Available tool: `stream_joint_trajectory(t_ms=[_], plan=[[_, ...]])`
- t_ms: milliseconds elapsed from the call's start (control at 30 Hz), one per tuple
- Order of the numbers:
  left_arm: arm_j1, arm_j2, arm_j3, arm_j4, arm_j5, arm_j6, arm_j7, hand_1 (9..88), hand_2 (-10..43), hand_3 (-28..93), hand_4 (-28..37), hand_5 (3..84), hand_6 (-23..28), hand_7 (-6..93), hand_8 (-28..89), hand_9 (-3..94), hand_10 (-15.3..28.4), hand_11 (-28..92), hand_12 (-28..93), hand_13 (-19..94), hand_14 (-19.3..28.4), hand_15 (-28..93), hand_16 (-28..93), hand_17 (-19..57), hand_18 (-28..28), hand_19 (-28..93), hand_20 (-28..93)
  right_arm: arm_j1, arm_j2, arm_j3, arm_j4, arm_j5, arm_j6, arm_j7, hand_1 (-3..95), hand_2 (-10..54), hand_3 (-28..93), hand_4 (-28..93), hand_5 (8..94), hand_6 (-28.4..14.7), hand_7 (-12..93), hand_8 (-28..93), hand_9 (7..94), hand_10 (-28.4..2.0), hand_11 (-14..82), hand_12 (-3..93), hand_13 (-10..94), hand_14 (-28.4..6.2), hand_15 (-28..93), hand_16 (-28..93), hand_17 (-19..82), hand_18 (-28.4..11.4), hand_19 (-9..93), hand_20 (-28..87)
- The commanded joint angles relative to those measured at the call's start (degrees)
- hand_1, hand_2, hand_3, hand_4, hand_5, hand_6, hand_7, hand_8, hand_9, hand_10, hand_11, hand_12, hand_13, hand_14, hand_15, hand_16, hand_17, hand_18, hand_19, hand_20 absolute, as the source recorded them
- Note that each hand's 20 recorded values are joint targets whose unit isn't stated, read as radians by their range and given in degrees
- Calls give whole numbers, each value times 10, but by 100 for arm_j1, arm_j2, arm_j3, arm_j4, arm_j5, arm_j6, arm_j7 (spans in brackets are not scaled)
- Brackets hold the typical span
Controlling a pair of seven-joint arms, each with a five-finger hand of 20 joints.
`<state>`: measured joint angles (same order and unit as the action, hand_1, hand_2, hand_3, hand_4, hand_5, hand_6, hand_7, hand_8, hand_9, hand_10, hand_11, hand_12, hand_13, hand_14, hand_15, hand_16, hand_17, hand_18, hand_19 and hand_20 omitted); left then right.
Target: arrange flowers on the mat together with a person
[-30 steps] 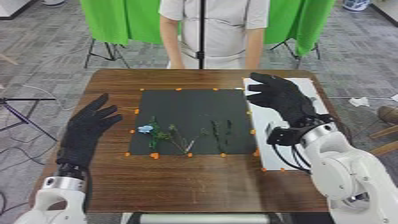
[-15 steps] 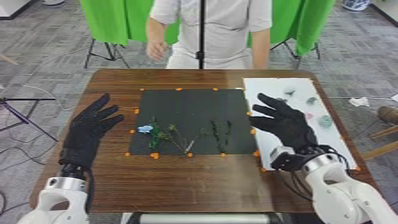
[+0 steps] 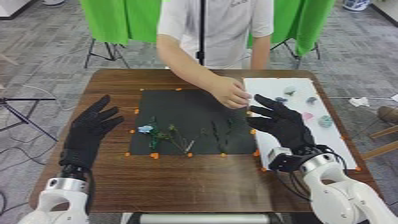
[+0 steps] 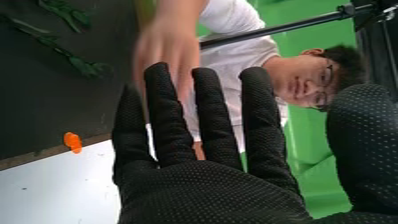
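Head view: blue flower point(image 3: 145, 129) on the dark mat point(image 3: 182, 110), toward its left edge, green foliage point(image 3: 155, 140) just beside it. Thin pale stems point(image 3: 184, 142) fan out mid-mat; two leafy sprigs point(image 3: 220, 137) lie farther right.

Left robot hand point(image 3: 85, 132) over the worktop point(image 3: 178, 187), left of the mat; fingers loosely spread, thumb apart, nothing held. Right robot hand point(image 3: 282, 127) over the white sheet point(image 3: 336, 150), near the mat's right edge; right wrist view has its fingers straight and parted, thumb well out, nothing gripped.

In the way: person's hand point(image 3: 230, 94) reaches from the far side over the mat's far right corner, near the right robot hand's fingertips. Cannot tell whether it holds anything. In the right wrist view it sits beyond those fingers.

On the sheet, right of and beyond the right robot hand: pink piece point(image 3: 307, 116), pale green piece point(image 3: 324, 121), purplish piece point(image 3: 311, 100). Dark cables point(image 3: 282, 176) loop by the right wrist.

Edges: orange markers point(image 3: 155, 156) line the mat. Sheet runs beside the mat's right edge, out close to the worktop's right edge. Broad strip of brown wood on the near side of the mat; narrower strips along its left and far edges.
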<state>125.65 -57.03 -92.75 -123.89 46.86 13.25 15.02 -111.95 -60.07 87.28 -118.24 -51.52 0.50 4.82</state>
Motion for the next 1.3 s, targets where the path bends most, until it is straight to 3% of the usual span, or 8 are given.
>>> stream_joint_trajectory(t_ms=[33, 333, 567, 1033, 1300], plan=[[87, -25, 9, -28, -19, 20, -22, 243, 37, 803, -258, 368, 46, 100, -85, 379, 165, 194, 97, 288, 257, 417, -50, -87, 253, 477, 174, -40, -171, 3, -30, -23, -14, -33, 164, 86, 755, -283, 419, 49, 159, -132, 441, -113, 72, 146, 349, -173, 243, 172, 29, -210, 465, 192], [81, -34, -3, -22, -5, -2, -65, 245, 36, 802, -256, 359, 47, 108, -87, 375, 172, 210, 101, 284, 262, 443, -56, -85, 255, 491, 184, -56, -175, 34, -38, -66, -19, -30, 161, 85, 757, -283, 419, 49, 157, -131, 444, -114, 73, 147, 353, -175, 251, 172, 28, -211, 466, 195], [95, 1, 21, -27, -54, 68, -8, 244, 35, 803, -256, 357, 47, 109, -87, 374, 174, 214, 101, 283, 264, 450, -59, -85, 255, 491, 185, -41, -171, 29, -25, -29, -11, -38, 161, 84, 758, -283, 421, 50, 158, -131, 447, -115, 74, 146, 356, -174, 256, 171, 28, -211, 467, 197], [108, 19, 15, -87, 10, 72, 15, 245, 34, 804, -255, 351, 49, 117, -89, 369, 178, 223, 102, 280, 264, 457, -65, -84, 254, 494, 188, -6, -162, 17, 12, 63, 66, -34, 163, 82, 761, -283, 425, 49, 161, -133, 453, -116, 78, 147, 369, -174, 274, 169, 29, -211, 473, 202], [125, -30, -4, -91, 33, 35, -50, 248, 34, 804, -251, 349, 50, 118, -90, 369, 179, 225, 101, 280, 265, 459, -66, -84, 254, 494, 189, -46, -151, 12, 7, 62, 72, -19, 163, 82, 762, -283, 425, 49, 162, -133, 455, -116, 79, 147, 372, -174, 281, 165, 29, -210, 473, 202]])
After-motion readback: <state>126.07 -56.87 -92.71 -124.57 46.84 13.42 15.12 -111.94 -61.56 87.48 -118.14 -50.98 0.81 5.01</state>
